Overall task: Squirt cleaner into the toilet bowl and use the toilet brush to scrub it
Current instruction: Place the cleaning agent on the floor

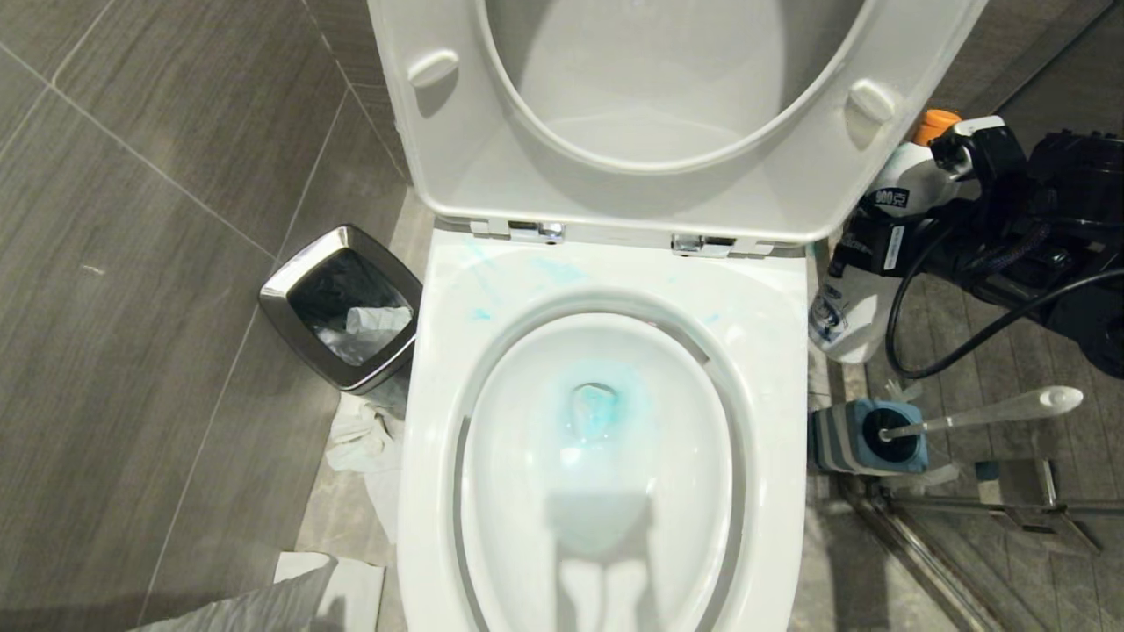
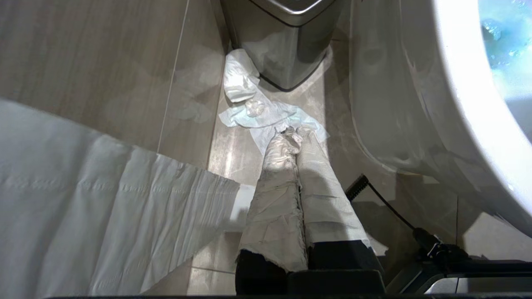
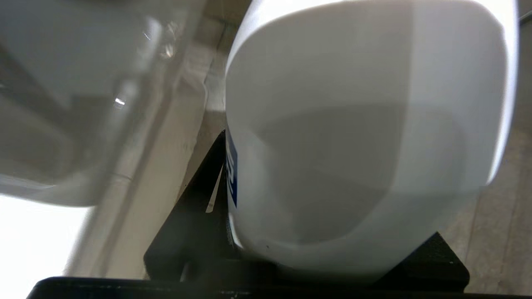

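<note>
Right gripper [image 1: 887, 237] clamps a white bottle [image 1: 847, 307] beside the toilet bowl [image 1: 773, 369], brush holder [image 1: 865, 436] just below; left gripper [image 2: 297, 135] pressed shut near the bin [image 1: 342, 307].

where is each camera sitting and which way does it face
Head view: looks down on the toilet bowl; the right gripper holds the cleaner bottle beside it.
Left wrist view: behind the shut, paper-wrapped left gripper, facing floor tissue and the bin.
Right wrist view: close behind the bottle, fingers around it.
Shared: head and left wrist views both show bin and bowl.
</note>
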### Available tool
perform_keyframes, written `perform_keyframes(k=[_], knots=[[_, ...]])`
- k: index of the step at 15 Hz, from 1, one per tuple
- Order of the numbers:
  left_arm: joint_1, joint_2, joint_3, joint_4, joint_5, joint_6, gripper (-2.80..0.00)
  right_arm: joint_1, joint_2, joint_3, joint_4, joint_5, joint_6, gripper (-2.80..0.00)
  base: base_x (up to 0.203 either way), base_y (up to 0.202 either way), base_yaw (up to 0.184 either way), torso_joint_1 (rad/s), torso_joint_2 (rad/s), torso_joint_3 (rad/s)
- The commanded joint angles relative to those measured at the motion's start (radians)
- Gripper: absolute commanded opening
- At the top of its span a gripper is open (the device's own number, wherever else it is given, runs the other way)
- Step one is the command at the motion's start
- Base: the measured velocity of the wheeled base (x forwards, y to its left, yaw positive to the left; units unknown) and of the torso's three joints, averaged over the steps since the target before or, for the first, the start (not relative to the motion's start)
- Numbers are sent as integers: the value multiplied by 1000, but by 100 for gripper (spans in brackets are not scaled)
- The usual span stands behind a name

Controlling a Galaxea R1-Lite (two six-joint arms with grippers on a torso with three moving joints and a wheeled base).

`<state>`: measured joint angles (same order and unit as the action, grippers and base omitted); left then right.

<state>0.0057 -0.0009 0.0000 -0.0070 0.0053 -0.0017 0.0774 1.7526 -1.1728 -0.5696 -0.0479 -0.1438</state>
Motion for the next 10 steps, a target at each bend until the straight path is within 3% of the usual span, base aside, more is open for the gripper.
perform_keyframes(k=[1,10], knots=[[0,1,6,0,1,-1,-280,2,-2,-4,-3,0,-6,-280,0,0,0,7,-1,-203],[0,0,6,-1,1,-5,-280,2,-17,-7,-3,28,-23,-280,0,0,0,4,5,-184]])
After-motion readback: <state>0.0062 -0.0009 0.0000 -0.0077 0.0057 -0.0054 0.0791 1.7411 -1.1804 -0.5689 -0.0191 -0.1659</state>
